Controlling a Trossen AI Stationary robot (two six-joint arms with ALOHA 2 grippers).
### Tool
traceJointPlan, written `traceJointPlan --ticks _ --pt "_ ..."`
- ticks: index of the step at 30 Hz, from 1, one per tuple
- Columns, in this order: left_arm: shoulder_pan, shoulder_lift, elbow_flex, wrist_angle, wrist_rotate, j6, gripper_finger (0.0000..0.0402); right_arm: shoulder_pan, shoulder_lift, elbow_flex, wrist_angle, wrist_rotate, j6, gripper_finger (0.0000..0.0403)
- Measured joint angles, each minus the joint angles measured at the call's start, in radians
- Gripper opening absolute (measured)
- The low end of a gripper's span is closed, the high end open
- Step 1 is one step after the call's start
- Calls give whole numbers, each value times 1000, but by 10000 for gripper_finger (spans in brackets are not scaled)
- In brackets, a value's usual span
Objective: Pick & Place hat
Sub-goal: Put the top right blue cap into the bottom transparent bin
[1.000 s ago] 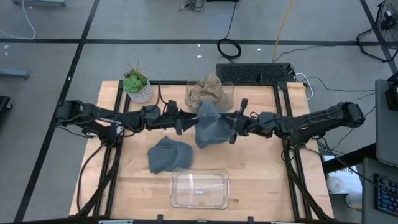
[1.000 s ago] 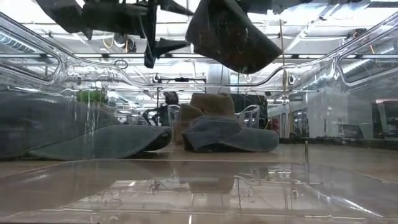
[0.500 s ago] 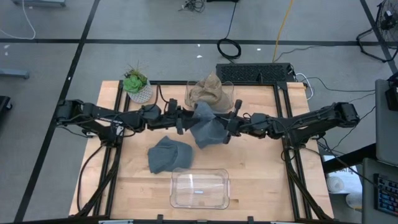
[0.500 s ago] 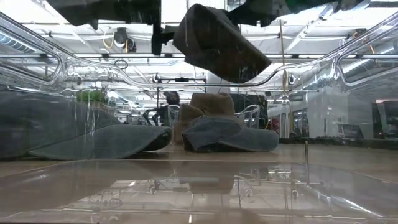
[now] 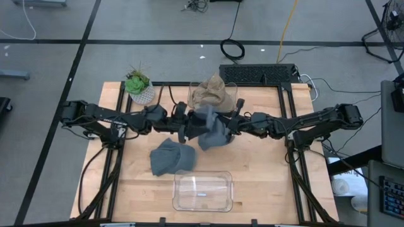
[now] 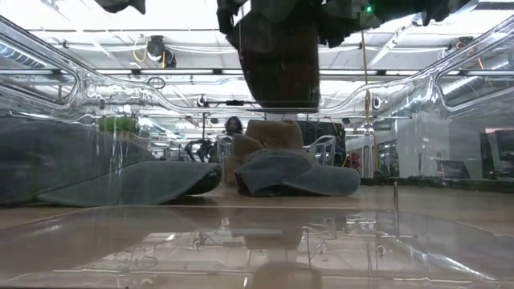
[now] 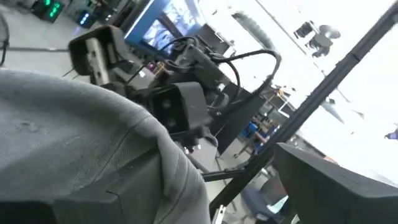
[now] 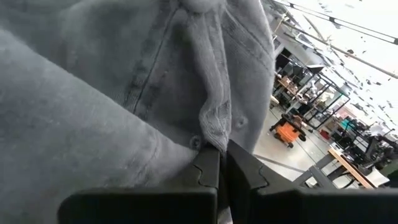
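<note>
We see a wooden table (image 5: 265,176) standing on a grey floor, with cables and a black object (image 5: 257,74) behind its far edge. In the low view a large hall with bright ceiling lights is visible beyond the table. A small potted plant (image 5: 139,86) stands at the far left corner. At the middle of the far edge there is a clear container (image 5: 231,94) with a tan hat (image 5: 211,92) inside it. A clear plastic bin (image 5: 202,191) lies at the near edge, and nothing is visible inside it. A grey hat (image 5: 172,156) lies on the wood just beside the bin's far left corner.

Both arms meet above the middle of the table. The right gripper (image 5: 230,126) has its fingers (image 8: 210,169) pressed together on the fabric edge of another grey hat, the lifted hat (image 5: 210,128), which hangs in the air in front of the tan hat. In the low view this hat (image 6: 281,60) hangs clearly above the surface. The left gripper (image 5: 187,127) is at the left side of the lifted hat with its fingers spread wide. In the left wrist view the grey cloth (image 7: 74,149) is very close before the camera; we cannot tell if the left fingers touch it.
</note>
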Motion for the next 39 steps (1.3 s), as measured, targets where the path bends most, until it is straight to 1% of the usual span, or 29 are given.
traceJointPlan --ticks 4,11,15,18,20,25,29,35,39 --pt "-11 0 15 -37 -40 28 304 0 0 0 -1 0 1 0" --pt "3 0 15 -184 -131 35 291 0 0 0 30 7 -25 0" --pt "7 17 14 -226 -189 29 291 1 0 0 101 50 -39 0" --pt "11 39 15 -206 -213 23 295 2 0 0 149 82 -73 0" --pt "16 42 14 -215 -216 22 298 3 0 0 171 110 -81 0" --pt "41 41 14 -182 -216 16 293 3 0 0 155 114 -83 0" --pt "56 40 14 -116 -199 -7 286 3 5 0 150 175 -87 0" --pt "76 40 14 -120 -189 -13 286 8 13 0 154 192 -106 0" --pt "82 40 14 -123 -186 -7 272 9 20 0 145 215 -112 0"
